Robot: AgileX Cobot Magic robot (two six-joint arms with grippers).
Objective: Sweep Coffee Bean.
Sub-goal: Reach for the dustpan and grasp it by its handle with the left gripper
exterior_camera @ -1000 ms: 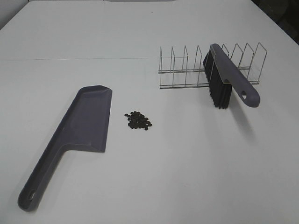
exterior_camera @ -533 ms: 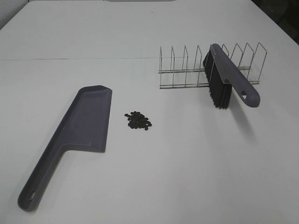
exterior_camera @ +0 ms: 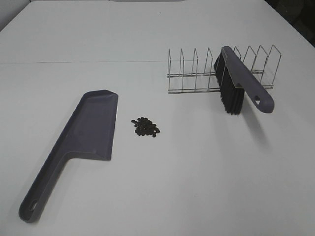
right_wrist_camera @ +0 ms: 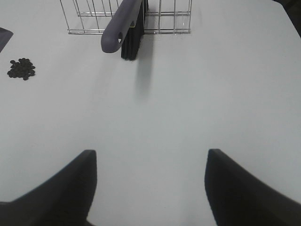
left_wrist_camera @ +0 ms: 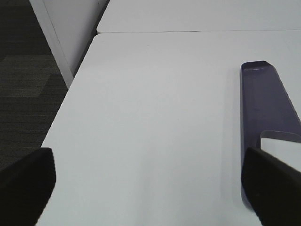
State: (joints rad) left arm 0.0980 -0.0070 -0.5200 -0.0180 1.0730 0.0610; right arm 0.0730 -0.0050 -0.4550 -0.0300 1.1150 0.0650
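On the table the dustpan lies at the left, its handle running toward the near left corner. The coffee bean cluster sits just right of the pan, not touching it. Farther back on the right stands the wire rack, and the brush rests in it, handle jutting forward.

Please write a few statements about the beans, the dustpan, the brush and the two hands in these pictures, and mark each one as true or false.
1. The dustpan lies to the left of the beans in the high view. True.
2. The brush rests in the rack. True.
3. The beans are inside the dustpan. False: they lie on the table beside it, not touching it.
4. The right hand holds the brush. False: it is open and empty, away from the brush.
5. The left hand is shut. False: it is open and holds nothing.
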